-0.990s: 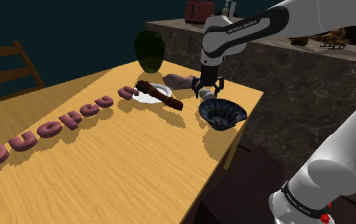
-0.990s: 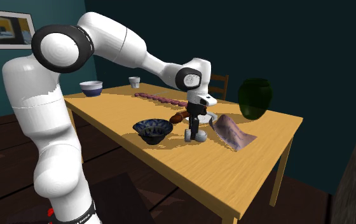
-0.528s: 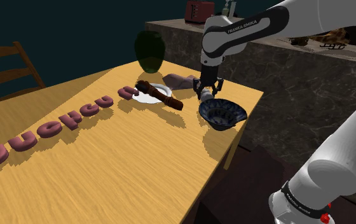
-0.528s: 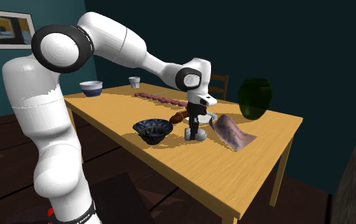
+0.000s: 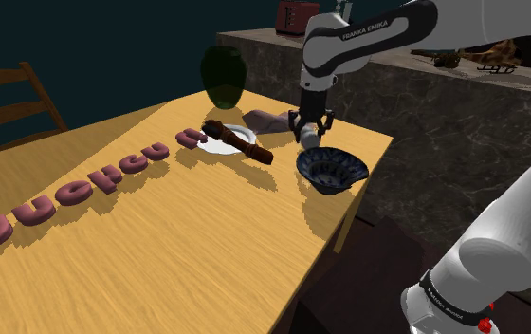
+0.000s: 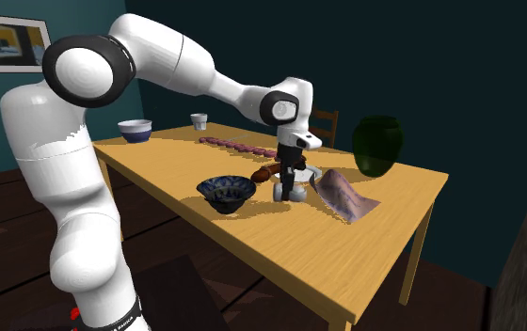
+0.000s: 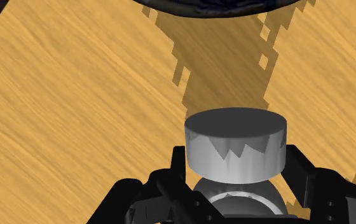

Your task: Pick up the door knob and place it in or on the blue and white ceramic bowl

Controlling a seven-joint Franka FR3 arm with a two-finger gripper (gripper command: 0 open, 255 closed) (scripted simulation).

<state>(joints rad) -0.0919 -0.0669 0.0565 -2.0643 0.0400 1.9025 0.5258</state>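
Observation:
The door knob is a grey metal piece with a round ball and a flat cylindrical end. My gripper is shut on it and holds it just above the wooden table. In the wrist view the black fingers clasp the door knob from both sides, with its shadow on the wood beneath. The dark blue patterned bowl stands on the table right beside the gripper, near the table edge. From the second exterior view the gripper with the door knob hangs to the right of the bowl.
A white plate with a brown stick lies close by, as does a crumpled cloth. A dark green vase stands at the table's far end. Pink letter shapes run across the table. A stone counter rises beyond.
The fingers closed on the door knob, which stood on the table. The gripper has since risen a little, lifting the knob off the wood.

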